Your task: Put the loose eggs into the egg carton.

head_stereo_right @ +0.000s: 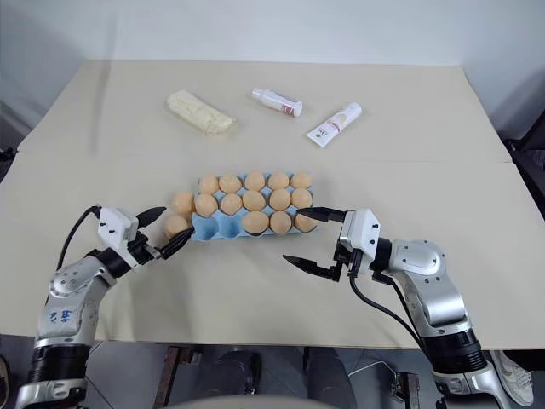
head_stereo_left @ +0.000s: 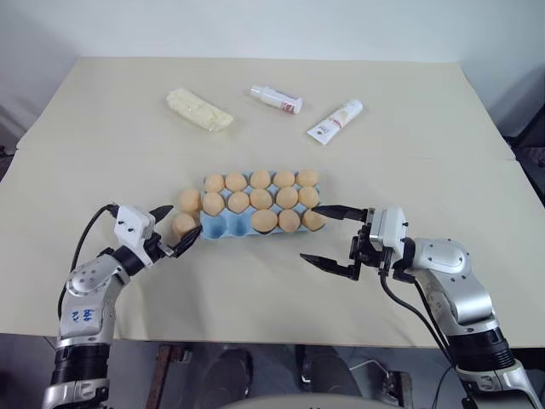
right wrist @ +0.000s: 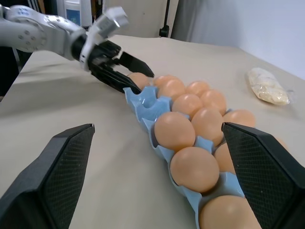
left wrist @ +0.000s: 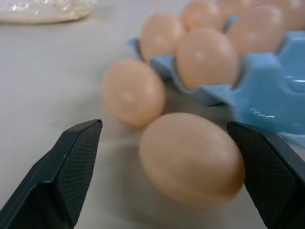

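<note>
The egg carton (head_stereo_left: 228, 223) sits at mid-table with most cups filled; two cups in its near row, at the robot's left end, are bare. Two loose eggs lie on the table against that left end: the near egg (left wrist: 190, 157) and the far egg (left wrist: 132, 91) just behind it, touching or almost touching the carton wall.

The left gripper (head_stereo_left: 174, 228) is level with its jaws spread wide, one finger on each side of the near egg. From the left wrist view the egg lies between the fingers (left wrist: 71, 162), but whether either pad already touches it cannot be judged from that close angle.

Step in hand: grasp the near egg.
1. Centre the egg between both pads before closing, so neither pad pushes it sideways into the far egg or the carton.
2. Close slowly and stop at first firm contact; the shell is smooth, round and likely to roll or squirt out.
3. Lift straight up, clear the carton rim, then lower into the nearest bare cup.

The right gripper (head_stereo_left: 334, 237) is spread wide and empty, beside the carton's right end. Keep it there to steady the carton if it slides.
</note>
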Controlling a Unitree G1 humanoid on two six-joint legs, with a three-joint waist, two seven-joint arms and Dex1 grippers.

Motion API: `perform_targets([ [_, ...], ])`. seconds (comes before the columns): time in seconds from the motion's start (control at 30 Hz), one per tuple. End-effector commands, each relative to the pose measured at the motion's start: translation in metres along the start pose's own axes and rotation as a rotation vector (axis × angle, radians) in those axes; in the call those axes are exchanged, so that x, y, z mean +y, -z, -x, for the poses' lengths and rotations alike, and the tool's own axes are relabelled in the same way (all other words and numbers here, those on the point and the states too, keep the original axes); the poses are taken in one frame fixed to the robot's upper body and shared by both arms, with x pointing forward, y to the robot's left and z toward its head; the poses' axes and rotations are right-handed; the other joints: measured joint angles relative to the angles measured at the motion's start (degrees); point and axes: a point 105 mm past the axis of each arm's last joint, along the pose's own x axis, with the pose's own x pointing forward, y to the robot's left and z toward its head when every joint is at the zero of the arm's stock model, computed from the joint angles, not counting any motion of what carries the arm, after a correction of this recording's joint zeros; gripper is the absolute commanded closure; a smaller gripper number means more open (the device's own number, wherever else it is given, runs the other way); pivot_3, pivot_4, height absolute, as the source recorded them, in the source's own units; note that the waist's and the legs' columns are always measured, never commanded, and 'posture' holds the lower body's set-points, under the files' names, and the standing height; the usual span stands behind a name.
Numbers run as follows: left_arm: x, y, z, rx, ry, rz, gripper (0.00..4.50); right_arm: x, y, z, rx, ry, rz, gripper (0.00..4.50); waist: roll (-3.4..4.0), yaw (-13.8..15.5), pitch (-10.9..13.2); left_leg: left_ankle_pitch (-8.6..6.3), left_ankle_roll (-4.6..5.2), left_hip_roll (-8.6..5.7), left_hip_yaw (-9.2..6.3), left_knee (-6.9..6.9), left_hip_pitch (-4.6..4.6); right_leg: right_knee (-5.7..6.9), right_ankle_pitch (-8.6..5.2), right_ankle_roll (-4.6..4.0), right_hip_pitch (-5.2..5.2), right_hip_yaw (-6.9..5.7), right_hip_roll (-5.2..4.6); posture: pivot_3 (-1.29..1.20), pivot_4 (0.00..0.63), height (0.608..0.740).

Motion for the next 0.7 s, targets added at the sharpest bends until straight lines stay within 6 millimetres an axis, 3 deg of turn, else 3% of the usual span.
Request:
perform_targets([
  [0.03,-0.001,0.002,-0.005,-0.015,-0.001,0.027,0.03,0.002,-0.011,-0.001,-0.029,0.010,0.028,0.00,-0.01,0.1,0.0,0.00,0.00,0.00,0.00,0.00,-0.01,-0.01,0.00,0.00,0.00,0.00,-0.01,0.00,0.150,0.740],
  [0.27,-0.007,0.005,-0.007,-0.014,0.031,0.065,2.08,0.002,-0.011,0.001,-0.024,0.029,0.028,0.00,-0.01,0.2,0.0,0.03,-0.04,0.00,0.00,0.04,-0.01,0.04,0.00,0.00,0.01,0.00,-0.02,0.00,0.150,0.740],
  [0.37,-0.002,0.000,-0.001,-0.030,0.017,0.048,2.22,0.003,-0.010,0.001,-0.019,0.035,0.028,0.00,-0.01,0.2,0.0,0.04,-0.05,0.00,-0.01,0.04,-0.01,0.06,0.00,0.00,0.01,0.00,-0.02,0.00,0.150,0.740],
  [0.43,-0.001,-0.014,0.006,-0.082,0.028,0.017,2.22,0.003,-0.009,0.002,-0.016,0.041,0.028,0.00,-0.02,0.1,0.0,0.04,-0.05,0.00,-0.01,0.03,-0.01,0.06,0.00,0.00,0.01,0.00,-0.02,0.00,0.150,0.740],
  [0.57,-0.028,-0.045,0.006,-0.127,0.218,-0.075,2.22,0.003,-0.007,0.004,-0.009,0.054,0.025,0.00,-0.09,0.1,0.0,0.04,-0.06,0.03,-0.01,0.01,-0.06,0.02,0.00,0.00,-0.05,0.00,0.00,0.00,0.150,0.740],
  [0.7,-0.053,-0.065,-0.016,-0.158,0.360,-0.119,2.22,0.004,-0.006,0.005,-0.005,0.061,0.024,0.00,-0.08,0.8,0.0,0.07,-0.02,-0.05,-0.03,0.03,-0.06,0.00,0.01,0.00,0.02,-0.01,-0.07,0.00,0.150,0.740],
])
